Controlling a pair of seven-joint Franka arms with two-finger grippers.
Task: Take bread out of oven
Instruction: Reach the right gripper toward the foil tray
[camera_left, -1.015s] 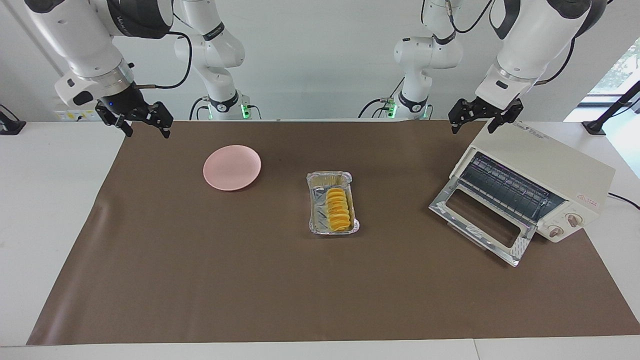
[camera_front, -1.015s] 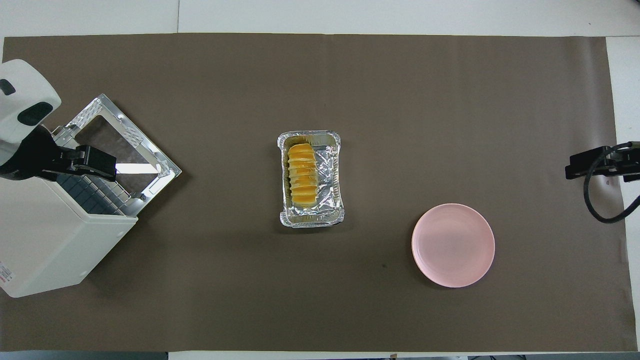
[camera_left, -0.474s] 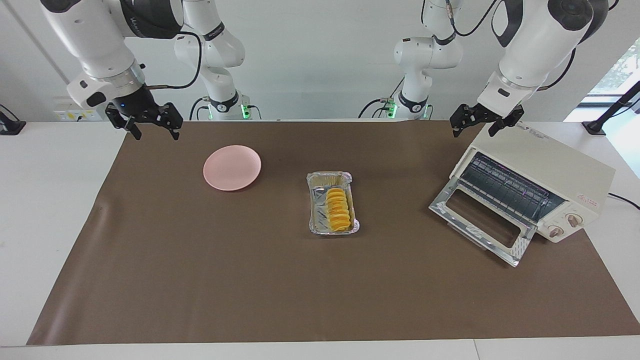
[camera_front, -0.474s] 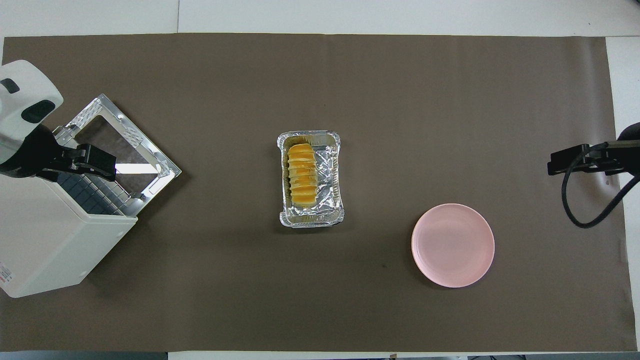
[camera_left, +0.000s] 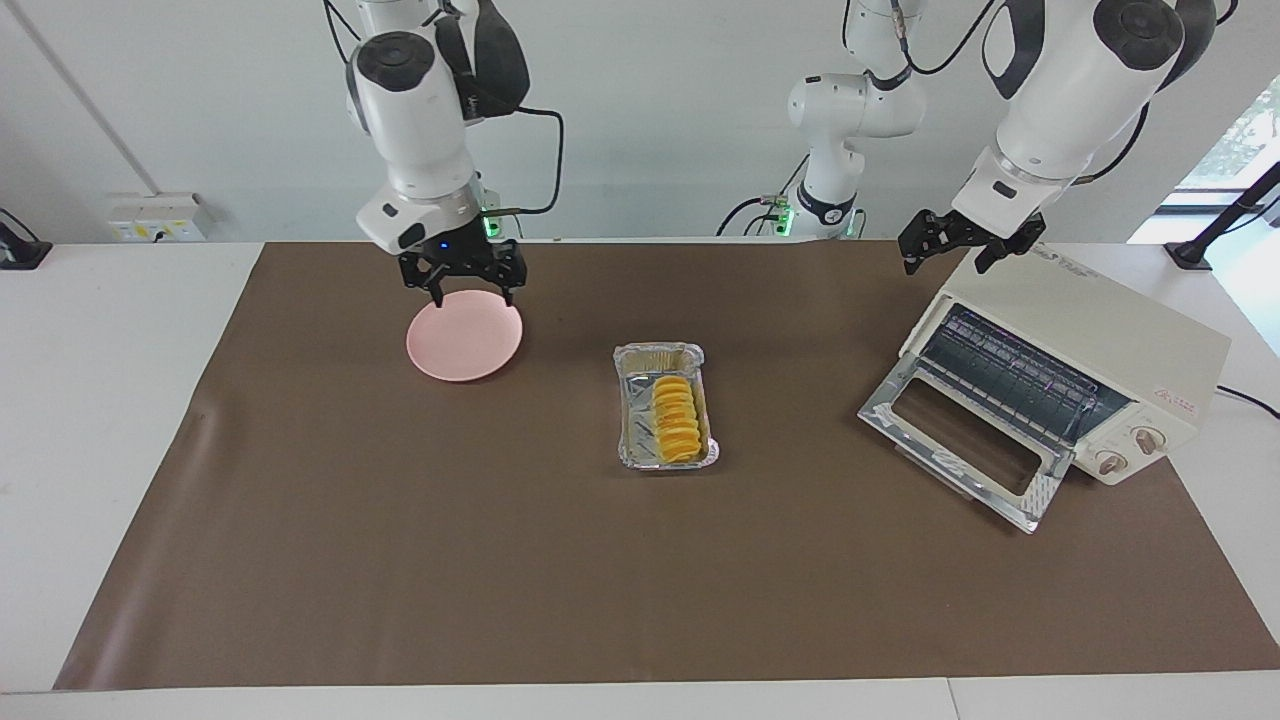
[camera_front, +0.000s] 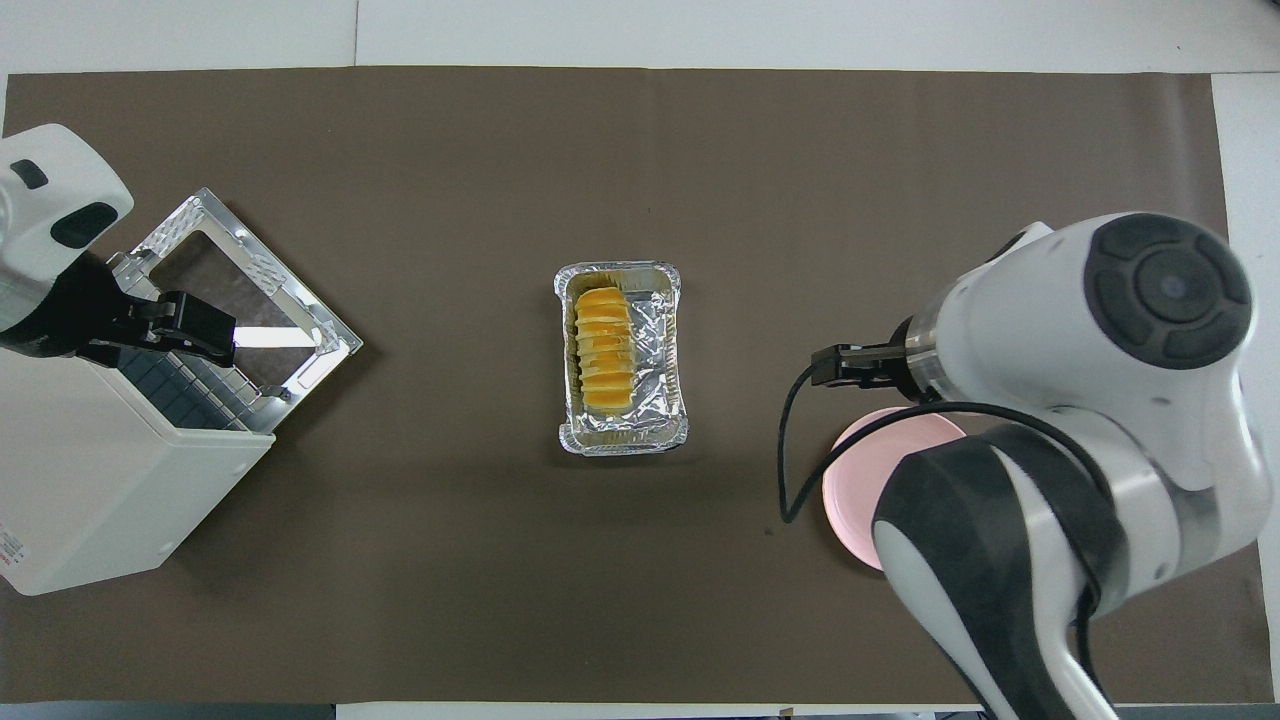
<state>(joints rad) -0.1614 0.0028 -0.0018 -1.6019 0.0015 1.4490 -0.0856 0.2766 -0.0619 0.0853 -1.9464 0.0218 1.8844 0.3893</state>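
Note:
The bread (camera_left: 676, 418) (camera_front: 604, 350), a ridged golden-yellow loaf, lies in a crinkled foil tray (camera_left: 634, 432) (camera_front: 662, 400) in the middle of the brown mat. The cream-white oven (camera_left: 1100, 335) (camera_front: 100, 480) stands at the left arm's end, its glass door (camera_left: 955, 440) (camera_front: 245, 290) dropped open and the dark rack bare. My left gripper (camera_left: 945, 262) (camera_front: 205, 330) hangs open and empty over the oven's top edge. Open and empty too, my right gripper (camera_left: 474, 297) hovers beside the pink plate (camera_left: 464, 342). The arm's own bulk partly covers the plate in the overhead view.
The pink plate (camera_front: 858, 455) sits nearer to the robots than the tray, toward the right arm's end. The brown mat (camera_left: 400, 560) covers most of the white table. The oven's open door juts out over the mat toward the tray.
My right arm has swung in from the table's end toward the middle and now hangs beside the pink plate. The left gripper has barely shifted. Bread, tray and oven stay put.

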